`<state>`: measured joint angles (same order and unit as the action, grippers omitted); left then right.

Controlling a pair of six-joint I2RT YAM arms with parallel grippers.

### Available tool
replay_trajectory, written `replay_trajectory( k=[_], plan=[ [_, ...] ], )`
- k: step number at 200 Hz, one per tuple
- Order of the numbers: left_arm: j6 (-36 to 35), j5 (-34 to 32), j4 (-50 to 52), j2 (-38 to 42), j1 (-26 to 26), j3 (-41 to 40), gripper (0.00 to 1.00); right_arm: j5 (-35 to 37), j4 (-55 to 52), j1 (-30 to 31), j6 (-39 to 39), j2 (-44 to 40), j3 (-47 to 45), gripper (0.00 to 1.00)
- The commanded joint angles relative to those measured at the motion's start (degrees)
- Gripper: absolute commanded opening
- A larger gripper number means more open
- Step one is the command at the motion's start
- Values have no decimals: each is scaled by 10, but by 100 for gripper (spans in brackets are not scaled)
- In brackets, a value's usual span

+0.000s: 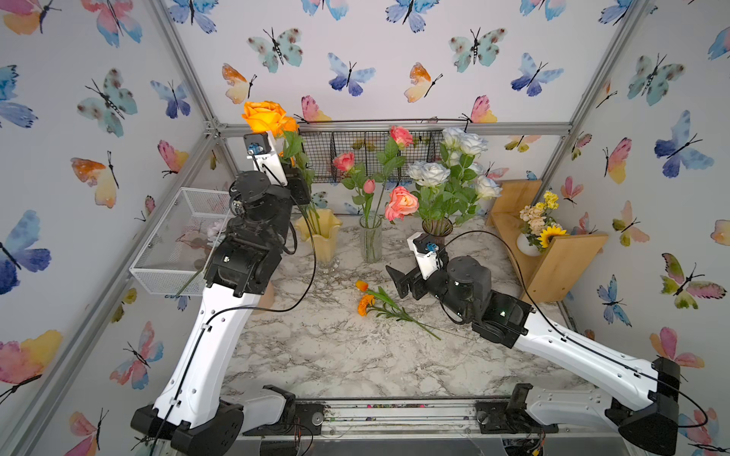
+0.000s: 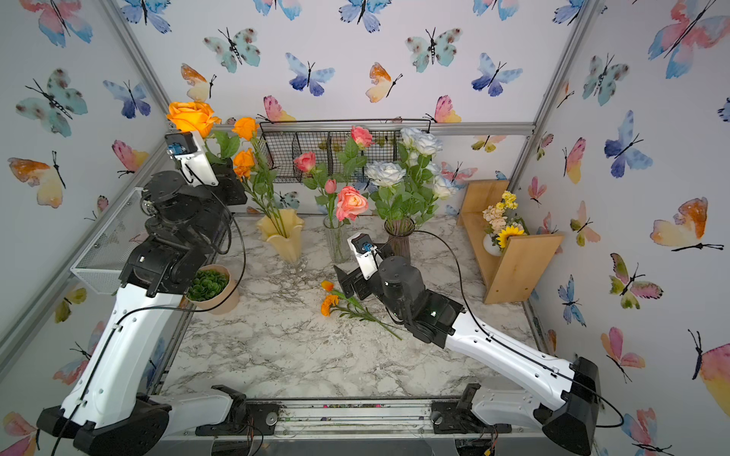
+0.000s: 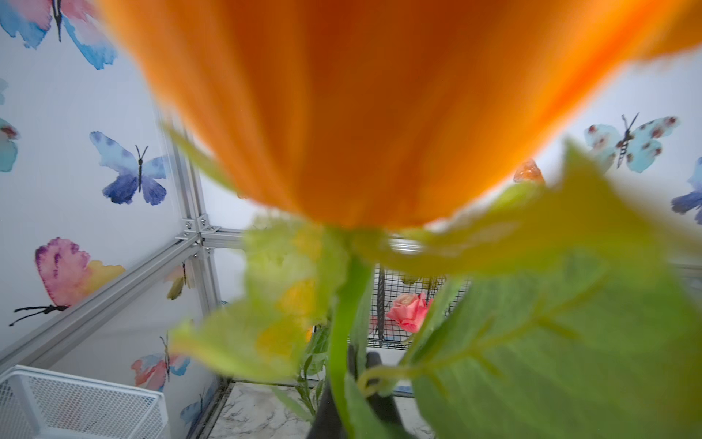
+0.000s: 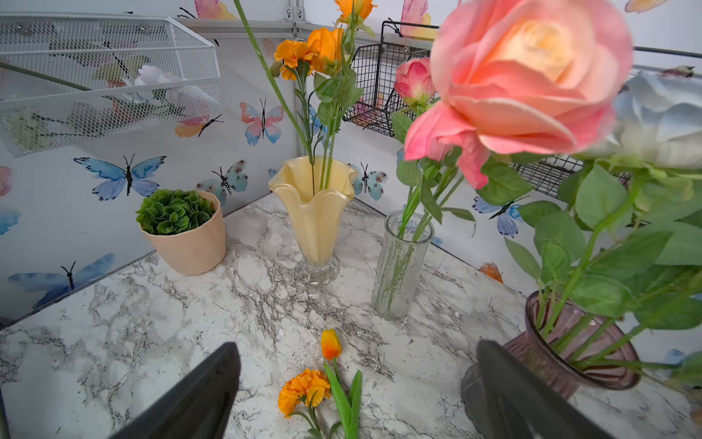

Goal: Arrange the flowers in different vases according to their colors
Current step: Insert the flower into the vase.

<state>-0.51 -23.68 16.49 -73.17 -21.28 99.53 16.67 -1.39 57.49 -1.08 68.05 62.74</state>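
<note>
Your left gripper is clenched on the stem of the orange rose, whose lower end goes into the yellow vase. Further right, the orange marigold sprig lies on the table, just beside your right gripper, its jaws spread wide and empty.

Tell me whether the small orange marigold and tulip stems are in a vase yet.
Out. The orange marigold and tulip stems lie flat on the white marble tabletop, near the open right pincer.
</note>
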Motion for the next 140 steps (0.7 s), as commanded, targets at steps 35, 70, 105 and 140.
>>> replay_trajectory(
  k=[35, 70, 105, 140],
  plan=[
    [11, -1, -49, -51, 62, -62, 0, 14, -5, 5, -21, 11, -16, 99],
    [35, 41, -101, -66, 75, -127, 0, 17, -20, 5, -35, 10, -28, 99],
    [56, 48, -86, -125, 88, -122, 10, 28, -41, 5, -62, -7, -47, 98],
    [91, 72, -62, -151, 115, -107, 58, 56, -80, 5, -71, -45, -52, 99]
  ],
)
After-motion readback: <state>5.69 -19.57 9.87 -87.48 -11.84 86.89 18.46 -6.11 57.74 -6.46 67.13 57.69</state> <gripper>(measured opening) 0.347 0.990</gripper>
